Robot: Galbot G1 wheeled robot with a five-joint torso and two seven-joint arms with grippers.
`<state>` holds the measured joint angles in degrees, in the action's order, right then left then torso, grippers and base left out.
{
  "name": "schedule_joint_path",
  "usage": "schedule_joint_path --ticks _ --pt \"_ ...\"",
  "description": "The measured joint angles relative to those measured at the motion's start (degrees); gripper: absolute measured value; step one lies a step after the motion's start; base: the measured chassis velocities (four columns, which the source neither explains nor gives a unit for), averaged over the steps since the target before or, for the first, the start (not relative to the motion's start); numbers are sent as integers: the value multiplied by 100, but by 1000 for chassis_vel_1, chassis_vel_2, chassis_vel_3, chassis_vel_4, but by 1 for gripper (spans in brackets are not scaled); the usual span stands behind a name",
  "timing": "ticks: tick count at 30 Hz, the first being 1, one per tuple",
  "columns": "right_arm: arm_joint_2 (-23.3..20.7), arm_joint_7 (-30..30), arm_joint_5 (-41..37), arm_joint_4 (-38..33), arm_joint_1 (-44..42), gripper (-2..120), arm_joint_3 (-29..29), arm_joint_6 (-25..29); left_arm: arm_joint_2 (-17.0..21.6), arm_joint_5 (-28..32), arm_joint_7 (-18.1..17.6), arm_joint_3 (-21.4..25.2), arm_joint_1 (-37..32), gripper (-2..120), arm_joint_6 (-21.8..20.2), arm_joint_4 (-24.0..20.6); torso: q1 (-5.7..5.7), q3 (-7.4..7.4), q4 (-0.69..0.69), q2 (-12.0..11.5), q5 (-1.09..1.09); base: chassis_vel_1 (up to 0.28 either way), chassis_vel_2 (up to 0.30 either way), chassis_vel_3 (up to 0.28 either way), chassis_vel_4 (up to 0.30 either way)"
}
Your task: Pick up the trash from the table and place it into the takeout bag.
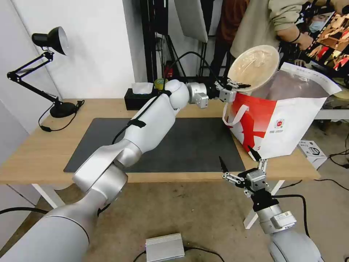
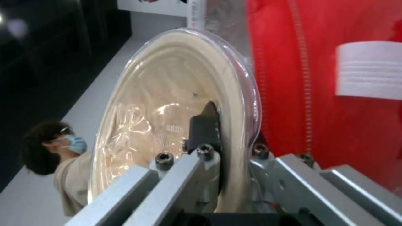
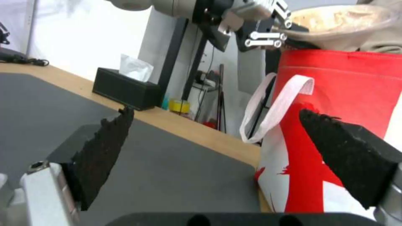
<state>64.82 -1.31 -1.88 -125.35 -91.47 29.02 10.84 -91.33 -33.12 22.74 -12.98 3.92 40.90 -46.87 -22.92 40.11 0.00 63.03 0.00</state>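
Head view: the left gripper is extended across the table and holds one beige bowl by its rim, tilted steeply, above the near-left edge of the open takeout bag. The left wrist view confirms the clamp: one black finger lies against the bowl's inner face, and the rim passes between the fingers (the second finger is hidden behind the bowl). The bowl carries a clear film or lid over its mouth.

The right gripper hangs off the front edge of the table, just below the bag's near corner, with its fingers spread wide and nothing between them.

Progress, as a judgement: the bowl is lifted and brought to the bag's mouth but is not yet inside it, so this item is near its end, with release outstanding. The dark mat bears no trash. Whether other items already lie in the bag cannot be told, as its foil-lined interior is seen only in part.

Count: one beige bowl, in the grip; one takeout bag, standing at the table's right end; one mat; one black tissue box at the far edge, not trash; one desk lamp at the left. No cup or white bowl is seen on the table.
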Motion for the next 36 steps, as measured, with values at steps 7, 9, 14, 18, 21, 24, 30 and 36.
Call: schedule_joint_path --ticks 7,9,14,18,21,24,30,36 --pt "0 0 0 0 0 100 0 0 2 -132 23 -24 -18 1 -10 98 0 0 0 0 0 0 0 0 0" --pt "0 0 0 0 0 100 0 0 3 -152 31 -38 -36 1 -10 118 0 0 0 0 0 0 0 0 0" --pt "0 0 0 0 0 100 0 0 4 -159 102 -67 -87 1 -15 133 0 0 0 0 0 0 0 0 0" --pt "0 0 0 0 0 100 0 0 5 -157 140 -72 -90 1 -16 141 0 0 0 0 0 0 0 0 0" --pt "0 0 0 0 0 100 0 0 5 -135 198 -114 -71 1 -18 139 0 0 0 0 0 0 0 0 0" --pt "0 0 0 0 0 100 0 0 5 -104 201 -164 -51 1 -19 100 0 0 0 0 0 0 0 0 0" --pt "0 0 0 0 0 100 0 0 4 -62 202 -224 -27 1 -18 77 0 0 0 0 0 0 0 0 0" --pt "0 0 0 0 0 100 0 0 3 -11 199 -263 3 2 -19 76 0 0 0 0 0 0 0 0 0"
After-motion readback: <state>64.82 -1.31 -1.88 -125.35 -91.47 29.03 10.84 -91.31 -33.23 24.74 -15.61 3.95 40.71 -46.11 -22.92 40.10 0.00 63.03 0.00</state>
